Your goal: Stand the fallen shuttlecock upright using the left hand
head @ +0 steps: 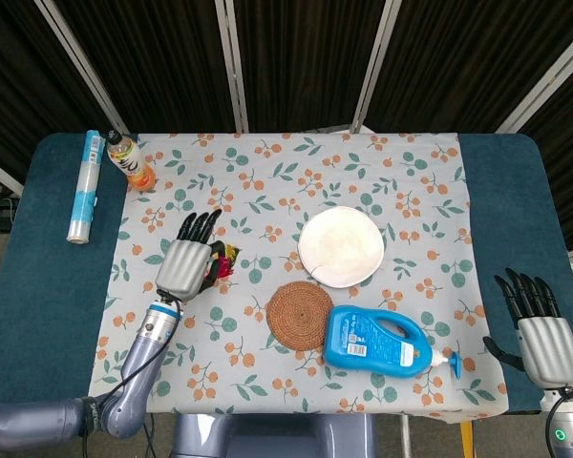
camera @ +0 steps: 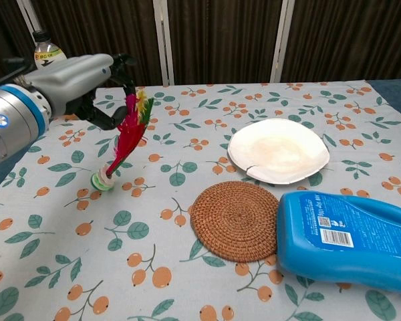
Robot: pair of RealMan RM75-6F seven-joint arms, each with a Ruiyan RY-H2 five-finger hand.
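The shuttlecock (camera: 125, 137) has red, yellow and green feathers and a round green-white base (camera: 103, 181). It leans on its base on the flowered cloth, feathers pointing up and to the right. My left hand (camera: 87, 77) is raised above the cloth and grips the feather tips from the left. In the head view the left hand (head: 186, 263) covers most of the shuttlecock, and only some feathers (head: 223, 262) show. My right hand (head: 539, 329) is held open above the table's front right corner, holding nothing.
An orange drink bottle (head: 131, 160) stands and a blue-white roll (head: 82, 187) lies at the back left. A white plate (camera: 279, 150), a woven coaster (camera: 236, 220) and a lying blue detergent bottle (camera: 347, 241) fill the middle and front right.
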